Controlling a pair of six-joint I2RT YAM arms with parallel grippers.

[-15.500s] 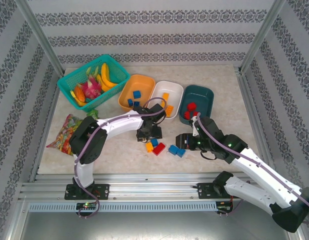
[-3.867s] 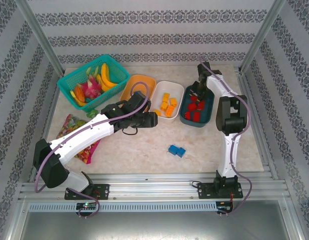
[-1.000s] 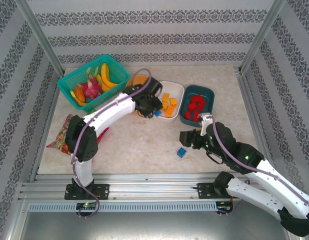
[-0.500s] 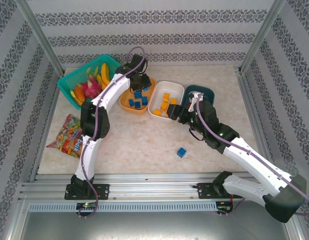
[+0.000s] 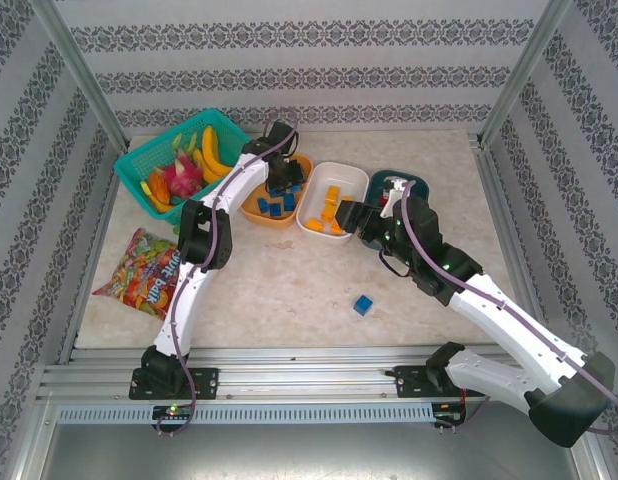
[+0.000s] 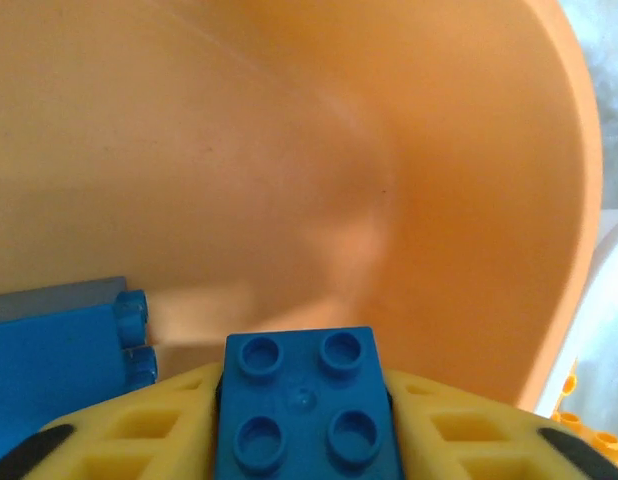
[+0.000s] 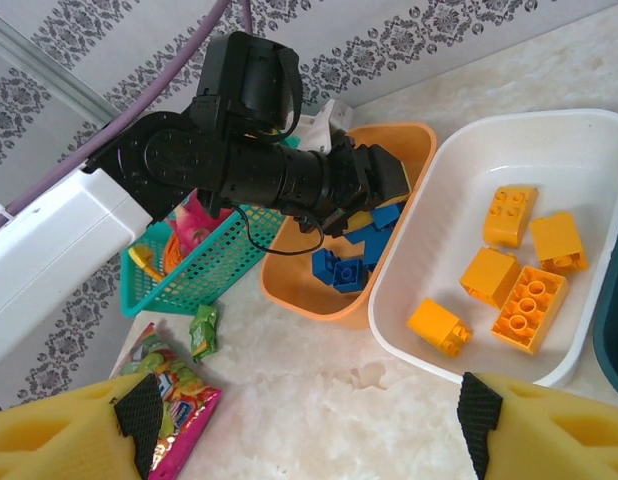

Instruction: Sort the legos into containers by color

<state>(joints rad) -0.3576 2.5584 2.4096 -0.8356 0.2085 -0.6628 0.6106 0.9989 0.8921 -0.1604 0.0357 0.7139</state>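
— So where does the blue brick [image 6: 304, 405] sit against the left pincer [image 5: 282, 182]?

— Right between its yellow fingers [image 6: 139, 435], low centre of the wrist view, inside the orange bowl [image 6: 289, 150]. Both pads lie close against its flanks. I cannot tell whether they pinch it or have let go.

— Which way does it point?

— Its studs face the camera. It is a square two-by-two, so it has no real long axis. The second blue brick [image 6: 54, 350], at lower left, lies on its side with its length across the frame and its studs pointing right.

— And against a second ago?

— Back then the left pincer was at the bowls' near side; now, seen from above, it is over the orange bowl's middle, upper centre-left. The right pincer [image 5: 347, 216] was down beside the loose blue brick [image 5: 363, 305]; now it hangs at the near rim of the white bowl [image 5: 349, 172], fingers spread wide with nothing between them.

— And the loose one?

— It has not moved. It is on the table [image 5: 279, 290], lower centre, well apart from both pincers and too small to read its heading.
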